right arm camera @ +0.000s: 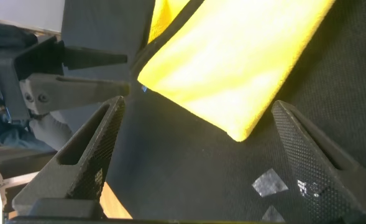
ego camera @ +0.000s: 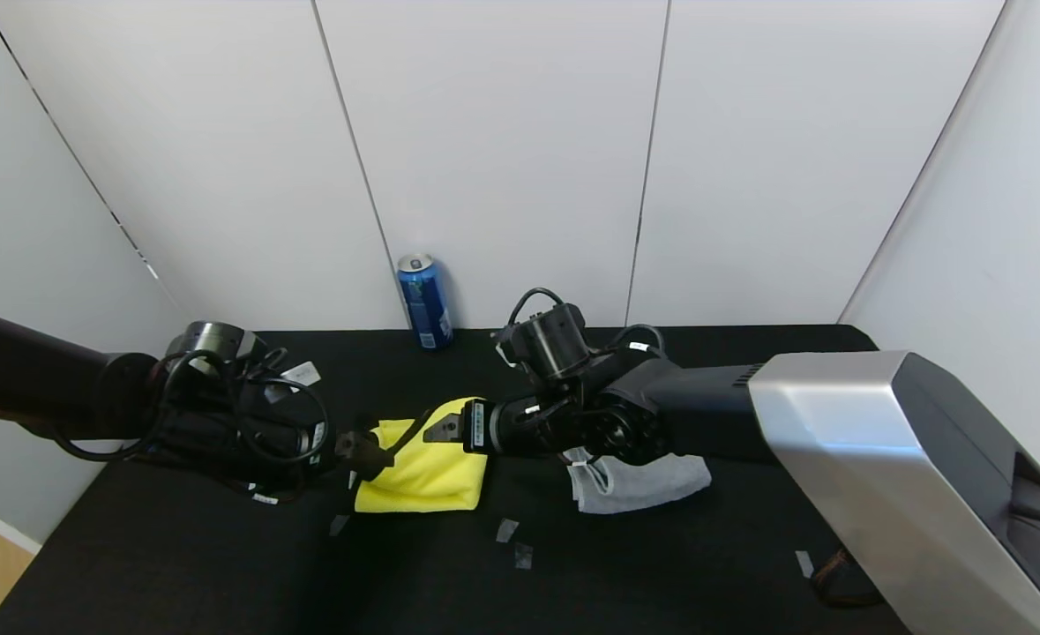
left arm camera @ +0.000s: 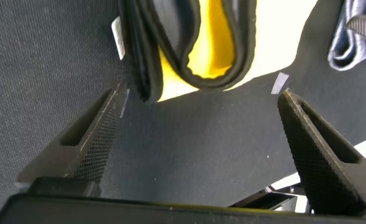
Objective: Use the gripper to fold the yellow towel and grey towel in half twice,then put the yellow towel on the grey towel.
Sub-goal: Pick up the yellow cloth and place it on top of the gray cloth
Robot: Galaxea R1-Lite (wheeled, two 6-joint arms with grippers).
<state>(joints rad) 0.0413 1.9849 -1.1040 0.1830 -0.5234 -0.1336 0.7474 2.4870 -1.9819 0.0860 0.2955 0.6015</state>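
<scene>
Yellow towel point(ego camera: 422, 467) folded, white tag point(left arm camera: 117, 37) only in left wrist view

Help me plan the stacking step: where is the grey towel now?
In the head view, the grey towel lies folded on the black table, right of the yellow towel, partly under the right arm.

arms black, looped cables; right forearm silver shell; pincer point(left arm camera: 198, 140) fingers dotted-textured black
</scene>
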